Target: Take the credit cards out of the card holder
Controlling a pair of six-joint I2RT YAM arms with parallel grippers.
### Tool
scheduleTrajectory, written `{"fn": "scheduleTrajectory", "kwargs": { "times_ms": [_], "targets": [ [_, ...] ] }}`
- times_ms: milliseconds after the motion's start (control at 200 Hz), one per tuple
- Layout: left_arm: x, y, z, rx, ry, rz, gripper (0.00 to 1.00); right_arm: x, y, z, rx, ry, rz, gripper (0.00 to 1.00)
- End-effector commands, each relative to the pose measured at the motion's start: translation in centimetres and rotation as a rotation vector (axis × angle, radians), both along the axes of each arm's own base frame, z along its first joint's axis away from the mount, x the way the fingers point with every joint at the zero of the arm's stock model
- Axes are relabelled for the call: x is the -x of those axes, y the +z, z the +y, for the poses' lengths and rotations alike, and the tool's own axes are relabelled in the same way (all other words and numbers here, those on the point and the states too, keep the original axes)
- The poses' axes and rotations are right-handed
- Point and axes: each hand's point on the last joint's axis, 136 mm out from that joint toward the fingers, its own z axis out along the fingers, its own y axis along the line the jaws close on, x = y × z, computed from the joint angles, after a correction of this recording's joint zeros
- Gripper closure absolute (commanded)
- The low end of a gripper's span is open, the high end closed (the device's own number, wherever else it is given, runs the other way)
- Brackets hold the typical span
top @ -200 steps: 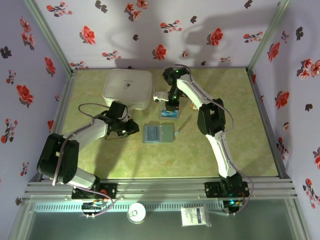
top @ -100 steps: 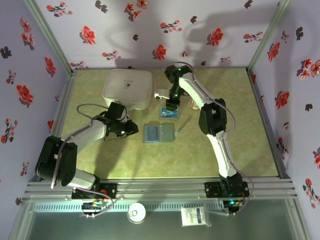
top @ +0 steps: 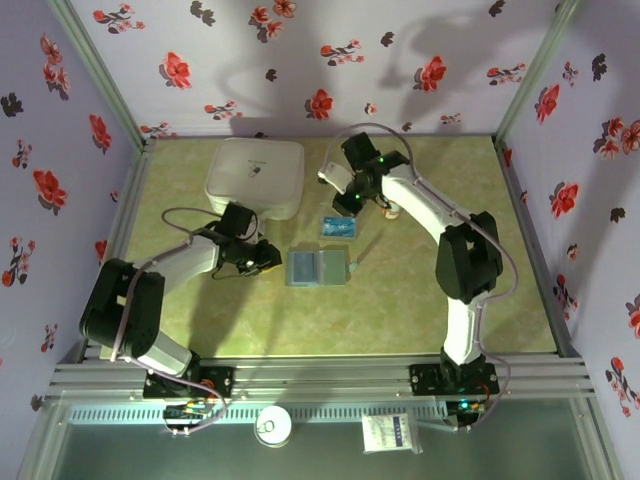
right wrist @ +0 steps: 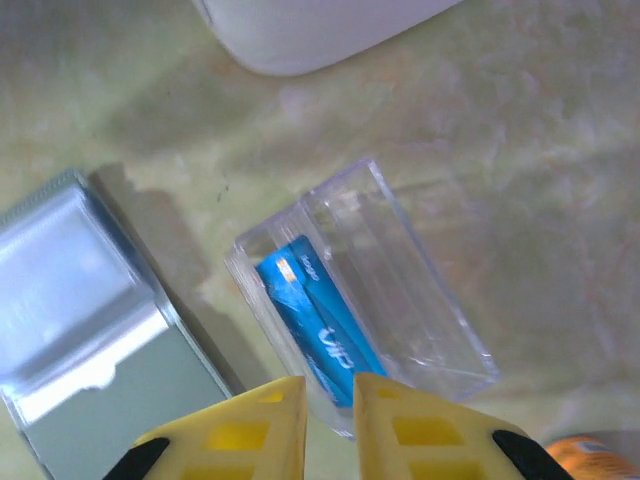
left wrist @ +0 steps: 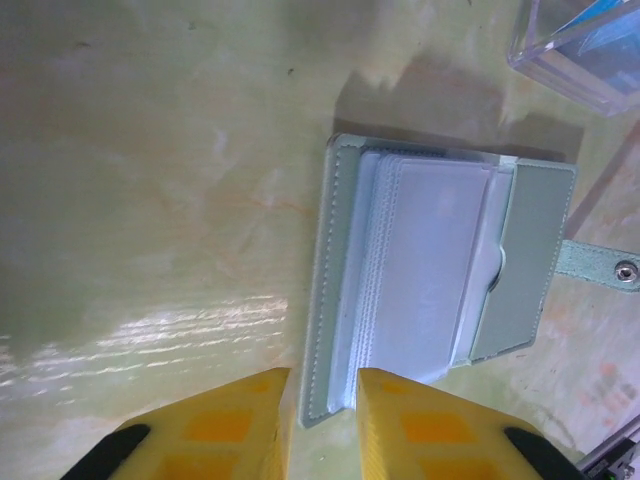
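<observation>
One blue card [right wrist: 318,330] already sits in the clear tray [right wrist: 420,300], mid-frame under the right gripper [right wrist: 329,395], jaws nearly together and empty. The card holder [top: 317,267] lies open at centre; the left gripper [left wrist: 320,400], jaws narrowly apart, straddles its edge. Whether cards remain inside, I cannot tell.

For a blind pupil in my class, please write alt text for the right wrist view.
A clear plastic tray on a green table holds a blue card, just above the right gripper's yellow fingers. The open grey-blue card holder lies left; a white box sits at top.
</observation>
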Motion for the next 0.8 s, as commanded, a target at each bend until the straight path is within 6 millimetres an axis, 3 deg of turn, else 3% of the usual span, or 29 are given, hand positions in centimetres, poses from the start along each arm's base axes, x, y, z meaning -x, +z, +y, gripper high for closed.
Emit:
{"fn": "scheduleTrajectory", "kwargs": {
  "times_ms": [0, 220, 490, 795],
  "targets": [
    [-0.9, 0.8, -1.9, 0.040, -0.047, -0.019, 0.77, -1.2, 1.4, 1.3, -0.160, -0.279, -0.029, 0.78],
    [-1.0, -0.2, -3.3, 0.037, -0.066, -0.006, 0.83, 1.5, -0.8, 2.2, -0.300, -0.557, 0.125, 0.79],
    [-0.9, -1.4, -1.6, -0.071, -0.025, -0.037, 0.90, 5.8, -3.1, 4.7, -0.352, -0.709, 0.284, 0.80],
    [-0.5, -2.6, -2.1, -0.047, -0.043, -0.001, 0.97, 8.3, -6.0, 6.2, -0.459, -0.815, 0.499, 0.74]
  ]
}}
